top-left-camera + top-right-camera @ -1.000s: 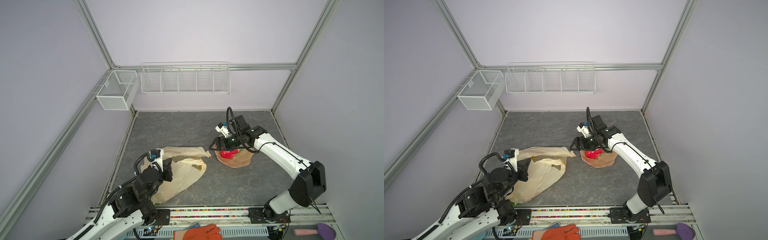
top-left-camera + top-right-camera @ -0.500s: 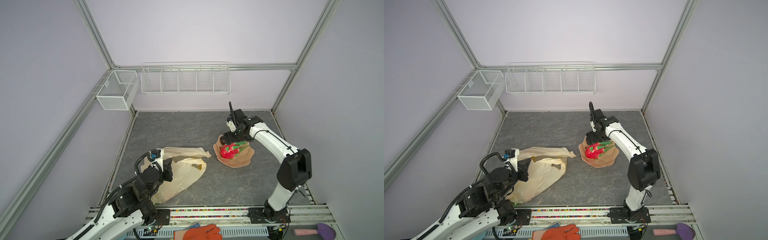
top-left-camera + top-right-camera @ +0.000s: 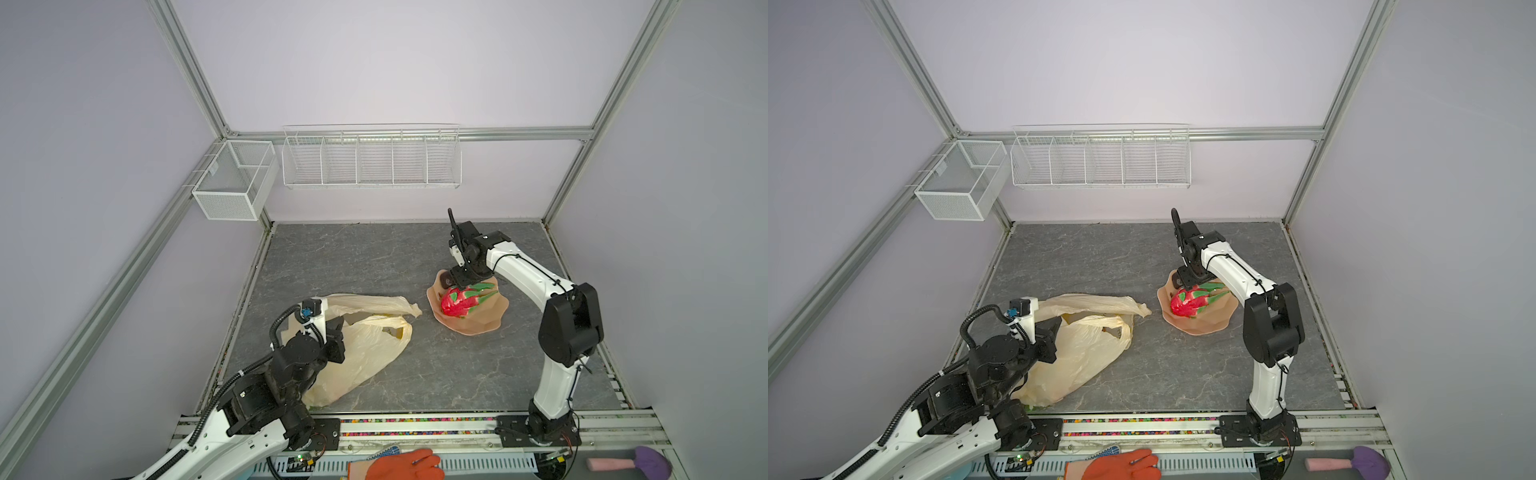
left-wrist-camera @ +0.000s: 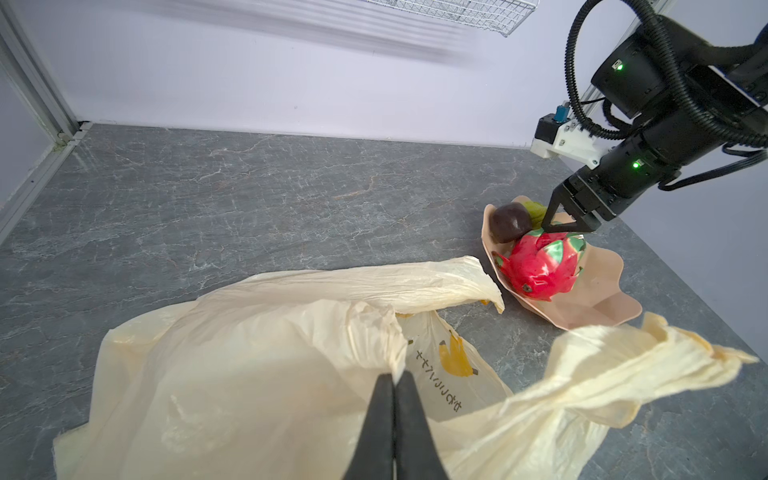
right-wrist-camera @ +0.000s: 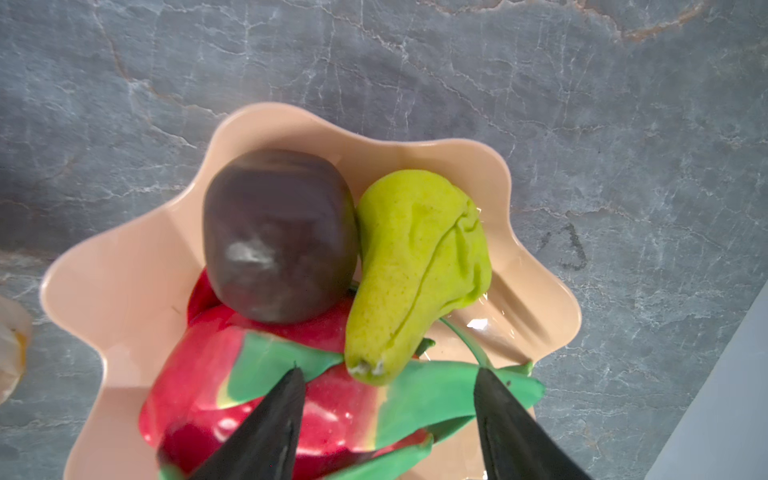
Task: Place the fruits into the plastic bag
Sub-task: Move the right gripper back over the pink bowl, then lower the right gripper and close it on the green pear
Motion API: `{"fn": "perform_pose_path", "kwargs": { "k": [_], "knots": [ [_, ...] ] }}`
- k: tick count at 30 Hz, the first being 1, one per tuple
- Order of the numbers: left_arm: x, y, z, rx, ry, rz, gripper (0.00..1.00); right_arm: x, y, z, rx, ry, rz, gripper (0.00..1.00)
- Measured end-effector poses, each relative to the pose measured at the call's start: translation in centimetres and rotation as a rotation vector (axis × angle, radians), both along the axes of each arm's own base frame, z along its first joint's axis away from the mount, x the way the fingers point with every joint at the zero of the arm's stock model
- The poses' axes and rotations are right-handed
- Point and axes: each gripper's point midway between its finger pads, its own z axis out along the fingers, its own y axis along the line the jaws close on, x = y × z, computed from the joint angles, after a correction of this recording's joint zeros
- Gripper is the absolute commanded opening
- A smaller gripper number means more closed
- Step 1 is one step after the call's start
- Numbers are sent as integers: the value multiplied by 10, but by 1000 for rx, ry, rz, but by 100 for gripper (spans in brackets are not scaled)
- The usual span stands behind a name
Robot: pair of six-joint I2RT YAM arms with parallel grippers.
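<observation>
Top views show grey marbled surface [image 3: 353,257] mid-frame, lilac walls [image 3: 395,62] behind. Left gripper [image 4: 395,375] pinches plastic bag [image 4: 249,353]; right gripper [image 5: 387,372] gapes over dragon fruit [image 5: 199,365].

Right gripper [image 3: 1188,286] of mine down over peach plate [image 3: 1208,326], tips at far end of dragon fruit [image 3: 1187,304]; jaws part open. Dragon fruit lies on plate, green scales toward my right arm. My left gripper [image 3: 1054,328] against left end of plastic bag [image 3: 1088,353]. Bag slumped on grey table [image 3: 1183,374], handles toward plate, not touching it. Orange glove [image 3: 1121,464] at front edge.
</observation>
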Motion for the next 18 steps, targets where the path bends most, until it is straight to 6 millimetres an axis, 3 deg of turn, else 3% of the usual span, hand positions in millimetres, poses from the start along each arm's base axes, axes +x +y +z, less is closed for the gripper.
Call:
{"fn": "perform_pose_path", "kwargs": {
  "k": [9, 18],
  "knots": [
    [0, 0, 0, 0, 0, 0, 0, 11, 3, -3, -17, -6, 21, 62],
    [0, 1, 0, 1, 0, 4, 0, 9, 7, -8, 2, 17, 27, 64]
  ]
}}
